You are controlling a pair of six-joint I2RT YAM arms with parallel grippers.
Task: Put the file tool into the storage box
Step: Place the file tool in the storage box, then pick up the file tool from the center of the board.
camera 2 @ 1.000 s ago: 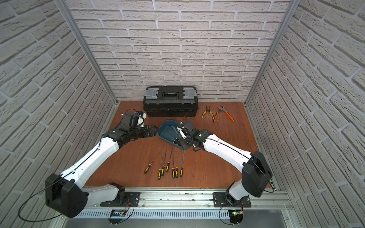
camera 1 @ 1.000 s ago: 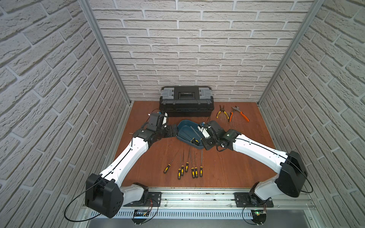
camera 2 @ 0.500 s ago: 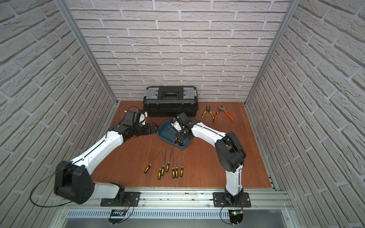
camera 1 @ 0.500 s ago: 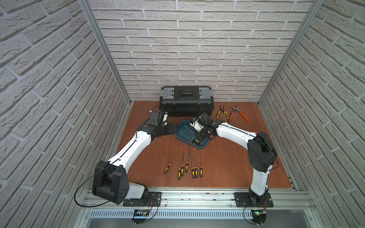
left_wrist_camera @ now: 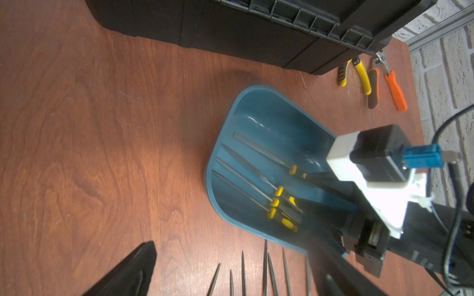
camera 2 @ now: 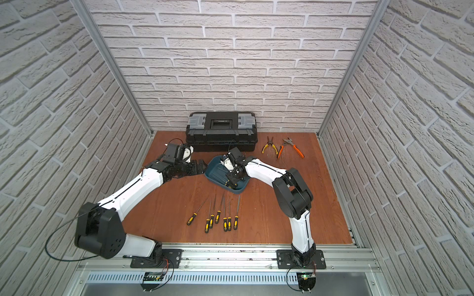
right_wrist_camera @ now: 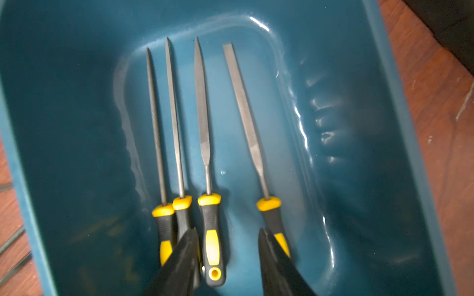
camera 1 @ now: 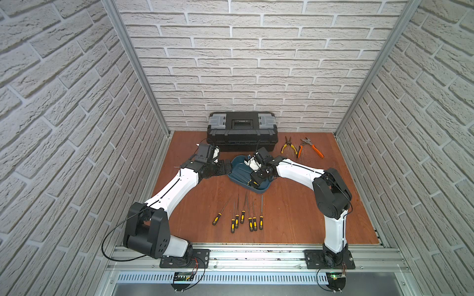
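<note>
Now the file tool (right_wrist_camera: 210, 220) lies loose in the storage box (camera 1: 238, 172).
Left gripper (camera 1: 227, 166), jaws spread and empty, sits just beside the teal tub's rim; inside, three more files (right_wrist_camera: 175, 115) flank the tool side by side, and the right gripper (right_wrist_camera: 227, 238) hangs over its handle, fingers parted, gripping nothing.

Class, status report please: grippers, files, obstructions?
Left gripper open, beside storage box. Right gripper open over four files inside. Seven files on table; nothing blocking.
</note>
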